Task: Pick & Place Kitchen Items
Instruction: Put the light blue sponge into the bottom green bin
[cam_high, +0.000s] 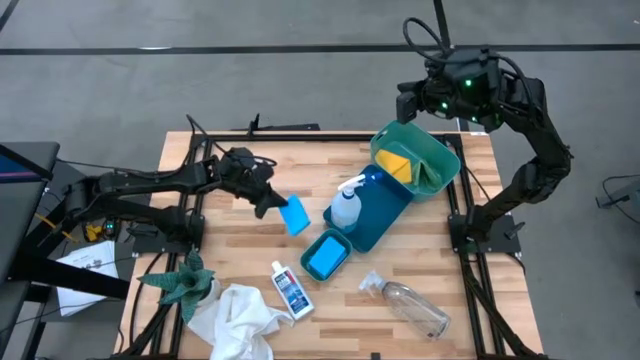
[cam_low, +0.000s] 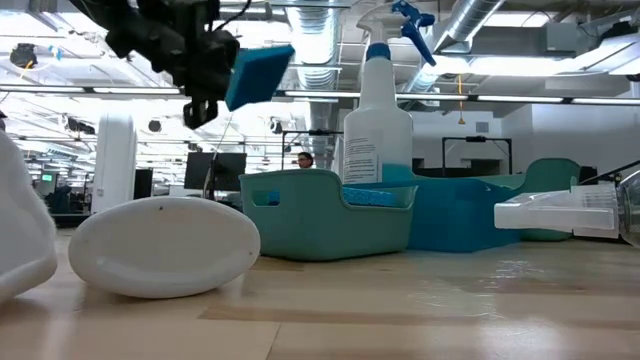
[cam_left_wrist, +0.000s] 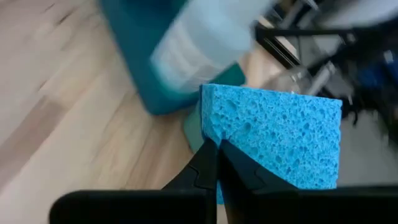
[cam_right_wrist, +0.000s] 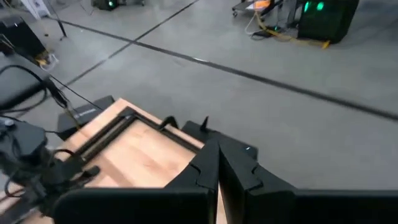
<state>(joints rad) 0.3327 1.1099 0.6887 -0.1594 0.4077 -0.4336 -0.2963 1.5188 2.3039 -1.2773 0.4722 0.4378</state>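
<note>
My left gripper (cam_high: 270, 203) is shut on a small blue sponge (cam_high: 295, 215) in the air over the table's middle; the low view shows the sponge (cam_low: 260, 72) high above the wood. A white spray bottle (cam_high: 345, 205) with a blue trigger stands in a blue tray (cam_high: 390, 215). Another blue sponge (cam_high: 323, 258) lies in a small teal tub. A yellow pad (cam_high: 396, 165) lies in a tipped teal bin (cam_high: 435, 150). A small blue-labelled bottle (cam_high: 291, 290), a clear bottle (cam_high: 412, 306) and a white cloth (cam_high: 235, 318) lie near the front edge. My right gripper (cam_right_wrist: 214, 163) is shut and empty beyond the table's far edge. My left gripper pinches the sponge between its two fingers at one end (cam_left_wrist: 233, 158). The fingers come slanting down from the table's left side. The sponge sticks out past the fingertips toward the right, tilted, and is lifted clear of the table (cam_low: 250, 78).
A green spiky plant (cam_high: 185, 280) stands at the front left beside the cloth. Bare wood (cam_high: 240, 250) lies below and to the left of the held sponge. The black frame rails (cam_high: 285, 128) run along the table's far edge.
</note>
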